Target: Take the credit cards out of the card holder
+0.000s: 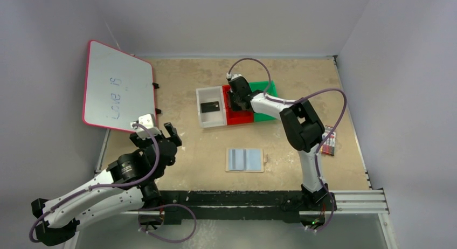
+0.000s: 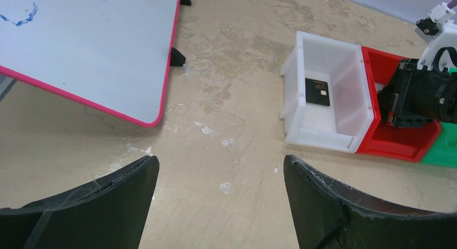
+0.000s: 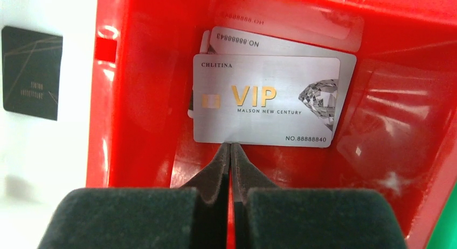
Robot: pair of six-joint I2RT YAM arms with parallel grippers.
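Largely covered by the silver VIP card [image 3: 267, 101], near the red bin's [image 3: 140, 98] far wall: second card [image 3: 302, 47], top strip only.

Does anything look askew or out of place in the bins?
Only slightly: the silver cards in the red bin lie in a loose, fanned pile, edges not squared. Nothing else stands out.

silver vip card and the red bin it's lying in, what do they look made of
The silver vip card looks like thin plastic with a brushed, metallic-looking silver face: soft sheen, gold lettering, a printed diamond. It could be metal-coated; the look leaves that open. The red bin seems glossy moulded plastic: bright highlights on smooth walls.
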